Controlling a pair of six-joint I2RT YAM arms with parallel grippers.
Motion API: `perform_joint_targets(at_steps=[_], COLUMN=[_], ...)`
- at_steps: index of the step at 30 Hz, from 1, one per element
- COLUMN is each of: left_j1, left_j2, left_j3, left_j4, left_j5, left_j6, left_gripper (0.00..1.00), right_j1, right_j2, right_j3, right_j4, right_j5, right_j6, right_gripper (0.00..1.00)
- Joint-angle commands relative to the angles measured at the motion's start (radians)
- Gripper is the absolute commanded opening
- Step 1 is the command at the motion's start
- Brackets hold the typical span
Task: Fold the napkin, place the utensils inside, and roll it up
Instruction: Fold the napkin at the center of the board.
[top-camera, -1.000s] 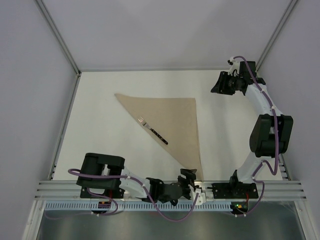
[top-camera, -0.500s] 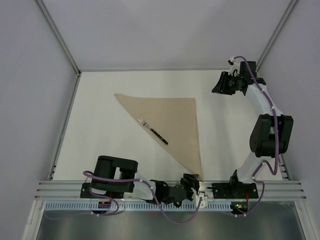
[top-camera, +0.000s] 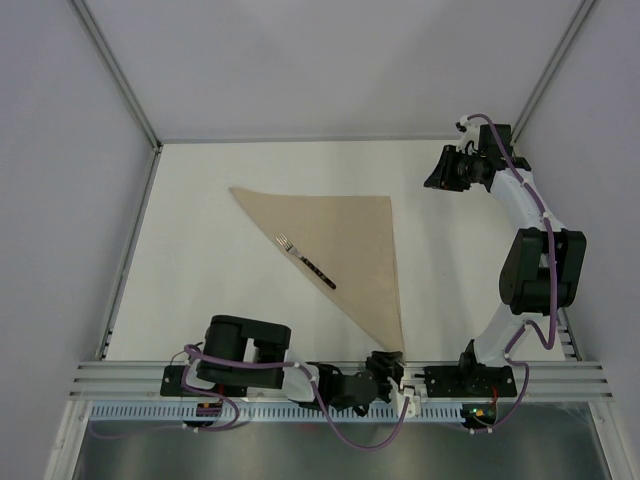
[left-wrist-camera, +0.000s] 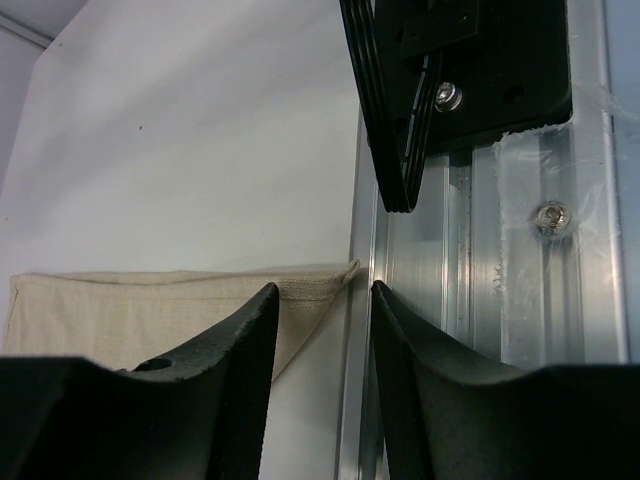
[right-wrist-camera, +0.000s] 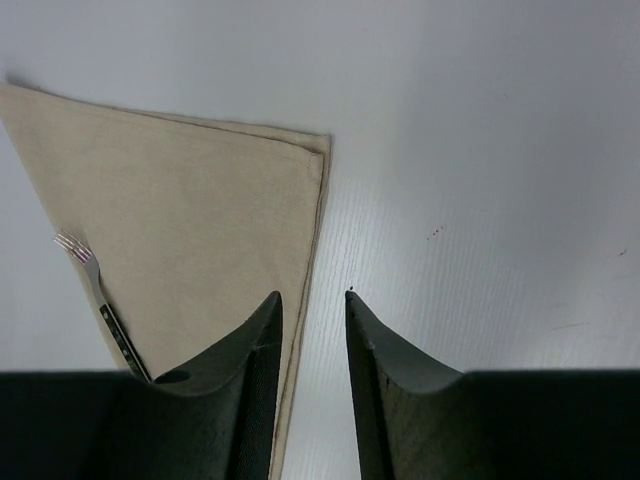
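Note:
The tan napkin (top-camera: 345, 240) lies flat as a triangle, its near corner reaching the table's front edge. The fork (top-camera: 305, 262), silver tines and black handle, lies on the napkin near its long slanted edge. My left gripper (top-camera: 385, 362) is low at the front rail, open and empty, its jaws on either side of the napkin's near corner (left-wrist-camera: 325, 280). My right gripper (top-camera: 433, 176) is open and empty, held above the table right of the napkin's far right corner (right-wrist-camera: 318, 148). The right wrist view also shows the fork (right-wrist-camera: 100, 300).
The aluminium front rail (left-wrist-camera: 470, 300) with a black mount (left-wrist-camera: 450, 70) runs just right of the left gripper. White walls and metal frame posts (top-camera: 115, 85) enclose the table (top-camera: 200, 290).
The left arm has folded lower and shifted right along the front rail, bringing its gripper down to the napkin's near corner. The right arm, napkin and fork have not moved.

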Motion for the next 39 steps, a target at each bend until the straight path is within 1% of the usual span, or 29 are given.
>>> perform_joint_targets(at_steps=[1,7,9,11,12,15,17,19,20,21,28,32,38,39], left_j1=[0.007,0.013,0.016,0.018,0.019,0.021,0.021,0.021,0.021,0.021,0.024,0.039,0.106,0.131], left_j2=[0.020,0.032,0.030,0.033,0.032,0.032,0.029,0.029,0.026,0.021,-0.031,-0.074,-0.170,-0.186], left_j3=[0.024,0.037,0.047,0.056,0.063,0.078,0.080,0.083,0.086,0.090,0.118,0.124,0.119,0.115], left_j4=[0.048,0.053,0.050,0.041,0.037,0.019,0.016,0.011,0.008,0.005,-0.019,-0.028,-0.088,-0.099], left_j5=[0.001,-0.013,-0.014,-0.016,-0.016,-0.013,-0.013,-0.017,-0.022,-0.025,-0.034,-0.043,-0.050,-0.056], left_j6=[0.017,0.015,0.015,0.012,0.011,-0.003,-0.012,-0.012,-0.015,-0.017,-0.064,-0.124,-0.239,-0.259], left_gripper=[0.47,0.40,0.36,0.35,0.28,0.26,0.12,0.09,0.04,0.03,0.02,0.02,0.02,0.02], right_j1=[-0.005,-0.005,-0.005,-0.005,-0.005,-0.005,-0.007,-0.005,-0.005,-0.005,-0.005,-0.007,-0.005,-0.005], right_j2=[-0.036,-0.036,-0.037,-0.036,-0.034,-0.036,-0.036,-0.037,-0.037,-0.037,-0.037,-0.040,-0.039,-0.039], right_j3=[-0.005,-0.006,-0.008,-0.008,-0.008,-0.008,-0.009,-0.009,-0.009,-0.009,-0.012,-0.014,-0.014,-0.015], right_j4=[0.025,0.027,0.028,0.028,0.027,0.027,0.027,0.025,0.027,0.025,0.024,0.025,0.022,0.022], right_j5=[-0.024,-0.025,-0.025,-0.025,-0.027,-0.027,-0.027,-0.027,-0.027,-0.027,-0.027,-0.024,-0.027,-0.027], right_j6=[0.020,0.022,0.022,0.023,0.023,0.023,0.023,0.023,0.023,0.023,0.020,0.019,0.020,0.020], right_gripper=[0.37,0.36,0.35,0.35,0.35,0.34,0.34,0.34,0.34,0.34,0.34,0.34,0.34,0.34])
